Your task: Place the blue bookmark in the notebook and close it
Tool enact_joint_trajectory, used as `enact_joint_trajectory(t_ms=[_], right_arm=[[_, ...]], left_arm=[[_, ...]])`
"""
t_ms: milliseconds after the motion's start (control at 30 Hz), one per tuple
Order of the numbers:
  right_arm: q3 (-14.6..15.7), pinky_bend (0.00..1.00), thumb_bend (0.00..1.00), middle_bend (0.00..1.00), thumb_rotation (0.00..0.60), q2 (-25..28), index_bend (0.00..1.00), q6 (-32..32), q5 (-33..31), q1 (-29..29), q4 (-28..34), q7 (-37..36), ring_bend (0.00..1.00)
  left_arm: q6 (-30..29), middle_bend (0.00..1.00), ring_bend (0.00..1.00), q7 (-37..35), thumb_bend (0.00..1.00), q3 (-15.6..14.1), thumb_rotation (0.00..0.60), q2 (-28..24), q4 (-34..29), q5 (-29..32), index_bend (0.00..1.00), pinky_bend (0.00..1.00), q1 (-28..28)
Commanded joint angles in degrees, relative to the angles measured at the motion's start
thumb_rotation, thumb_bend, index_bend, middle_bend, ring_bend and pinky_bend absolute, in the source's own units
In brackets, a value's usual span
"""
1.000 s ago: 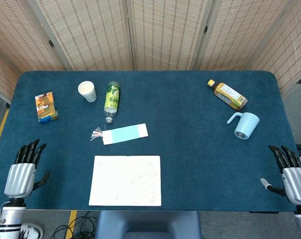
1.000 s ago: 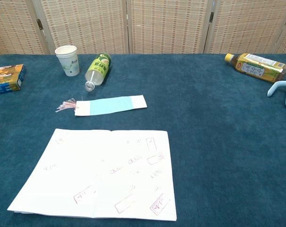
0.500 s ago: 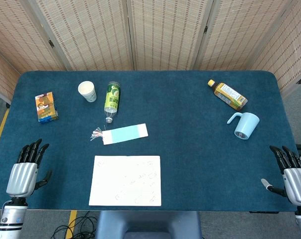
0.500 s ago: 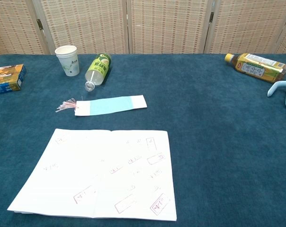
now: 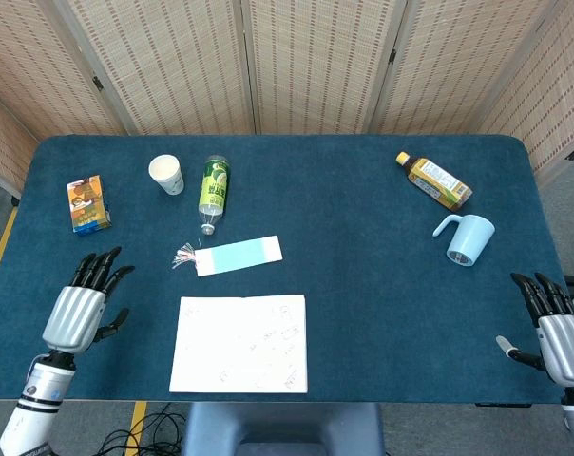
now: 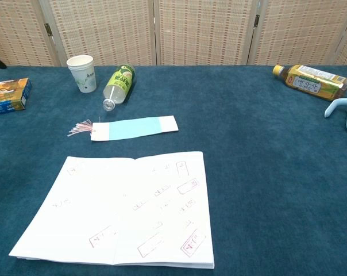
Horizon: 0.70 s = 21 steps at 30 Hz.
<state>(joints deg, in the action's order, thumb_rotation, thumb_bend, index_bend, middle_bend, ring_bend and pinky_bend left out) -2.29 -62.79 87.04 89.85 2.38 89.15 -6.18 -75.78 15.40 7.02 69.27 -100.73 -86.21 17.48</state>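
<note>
The blue bookmark (image 5: pixel 238 256) (image 6: pixel 133 127) lies flat on the table with its tassel pointing left, just beyond the open white notebook (image 5: pixel 239 344) (image 6: pixel 120 210). The notebook lies open near the table's front edge, pages up. My left hand (image 5: pixel 81 306) hovers at the front left with its fingers spread and empty, left of the notebook. At the front right corner, my right hand (image 5: pixel 554 334) is also open and empty, far from both objects. Only a dark fingertip of the left hand shows at the left edge of the chest view.
A paper cup (image 5: pixel 166 174) and a lying green bottle (image 5: pixel 213 191) sit behind the bookmark. A small orange box (image 5: pixel 86 203) is at the far left. An amber bottle (image 5: pixel 435 180) and a light blue mug (image 5: pixel 466 238) are at the right.
My left hand has moved forward and to the right, towards the bookmark's tassel. The right hand has barely shifted. Bookmark and notebook are unmoved.
</note>
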Motion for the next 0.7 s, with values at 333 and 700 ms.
enact_joint_trajectory(t_ms=[333,700], right_arm=[[0.1,0.12,0.11,0.13,0.600,0.7,0.04,0.2,0.2,0.1,0.7,0.4,0.04],[0.3,0.12,0.11,0.13,0.600,1.0,0.04,0.6,0.2,-0.2,1.2,0.7,0.04]], left_arm=[[13.9,0.06,0.10,0.2,0.36,5.2,0.600,3.1,0.1,5.3,0.23,0.09,12.4],[20.3,0.12,0.14,8.2,0.36,7.4,0.600,11.6,3.4,14.1,0.27,0.09,21.0]])
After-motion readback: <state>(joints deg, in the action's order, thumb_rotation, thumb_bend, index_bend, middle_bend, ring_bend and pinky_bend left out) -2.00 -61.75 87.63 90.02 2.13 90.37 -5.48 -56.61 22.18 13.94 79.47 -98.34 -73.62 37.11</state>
